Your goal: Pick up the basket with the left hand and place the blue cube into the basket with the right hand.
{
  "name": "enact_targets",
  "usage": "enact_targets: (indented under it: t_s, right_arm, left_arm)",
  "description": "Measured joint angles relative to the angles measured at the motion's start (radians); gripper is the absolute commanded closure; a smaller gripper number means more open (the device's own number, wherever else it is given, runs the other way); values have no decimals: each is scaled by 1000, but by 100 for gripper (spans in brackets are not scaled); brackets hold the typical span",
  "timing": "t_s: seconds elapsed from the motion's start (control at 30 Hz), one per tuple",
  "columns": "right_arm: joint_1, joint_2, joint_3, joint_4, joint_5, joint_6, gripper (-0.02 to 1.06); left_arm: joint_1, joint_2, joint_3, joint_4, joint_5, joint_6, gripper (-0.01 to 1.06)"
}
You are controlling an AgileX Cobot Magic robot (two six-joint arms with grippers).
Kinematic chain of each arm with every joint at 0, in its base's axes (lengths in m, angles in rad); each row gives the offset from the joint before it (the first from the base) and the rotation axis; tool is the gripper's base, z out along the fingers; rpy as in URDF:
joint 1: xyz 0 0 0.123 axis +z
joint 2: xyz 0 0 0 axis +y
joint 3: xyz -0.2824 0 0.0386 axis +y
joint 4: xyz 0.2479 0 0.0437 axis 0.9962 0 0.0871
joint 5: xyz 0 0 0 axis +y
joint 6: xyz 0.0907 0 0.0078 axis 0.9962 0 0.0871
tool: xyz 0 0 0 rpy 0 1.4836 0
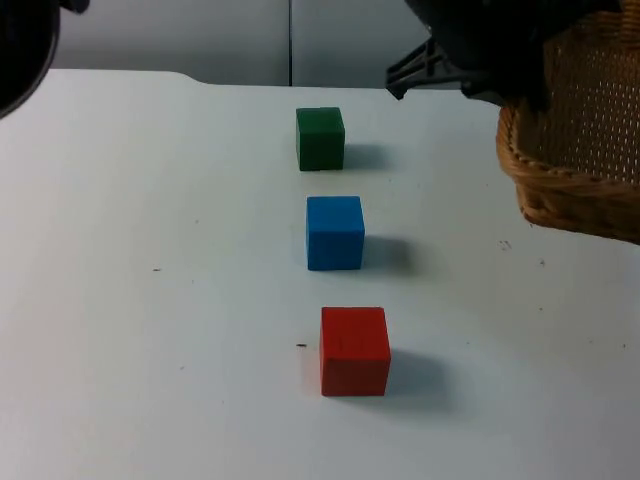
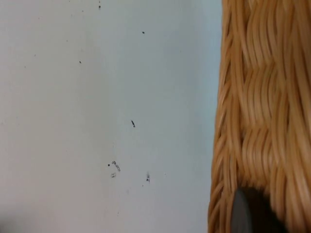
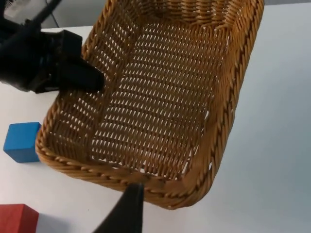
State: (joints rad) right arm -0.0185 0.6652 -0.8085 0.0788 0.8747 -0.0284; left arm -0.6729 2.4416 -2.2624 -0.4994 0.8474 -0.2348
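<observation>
The wicker basket [image 1: 575,165] is at the table's right side. My left gripper [image 1: 500,95] has reached across to it and is shut on its near side wall; in the right wrist view the left gripper [image 3: 95,80] pinches the basket [image 3: 160,111] at the rim. In the left wrist view a fingertip [image 2: 245,213] presses the weave of the basket [image 2: 262,111]. The blue cube [image 1: 335,232] stands mid-table, left of the basket, untouched; it is also the blue cube [image 3: 22,141]. My right gripper [image 3: 129,213] hovers over the basket's near rim, a single dark tip in view, wide open, holding nothing.
A green cube [image 1: 320,138] stands behind the blue one and a red cube [image 1: 354,350] in front of it, all in one line. The red cube [image 3: 17,218] lies near the basket's corner. White table [image 1: 150,280] stretches to the left.
</observation>
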Motion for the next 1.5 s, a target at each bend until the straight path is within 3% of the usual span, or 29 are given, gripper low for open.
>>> enact_targets:
  t_s: [0.33, 0.5, 0.7, 0.9, 1.0, 1.03, 1.17, 1.23, 1.4, 1.5]
  right_arm:
    - [0, 0, 0, 2, -1, 0, 1]
    - [0, 0, 0, 2, -1, 0, 1]
    - [0, 0, 0, 2, -1, 0, 1]
    - [0, 0, 0, 2, -1, 0, 1]
    - [0, 0, 0, 2, -3, 0, 1]
    - [0, 0, 0, 2, -3, 0, 1]
    - [0, 0, 0, 2, -11, 0, 1]
    - [0, 0, 0, 2, -11, 0, 1]
    - [0, 0, 0, 2, -22, 0, 1]
    - [0, 0, 0, 56, -35, -39, 1]
  left_arm:
    - [8, -38, 0, 24, 0, -37, 105]
    - [9, -40, 0, 33, -101, -119, 105]
    - [9, -79, 66, 45, -145, -131, 105]
    - [30, -222, 434, 26, -293, -111, 105]
    - [81, -366, 697, -43, -367, 25, 105]
    - [81, -366, 697, -43, -367, 25, 105]
    - [167, -529, 928, -192, -373, 235, 105]
    - [192, -570, 972, -234, -373, 301, 105]
    - [304, -714, 1133, -318, -299, 494, 105]
    - [406, -829, 1262, -328, -258, 567, 105]
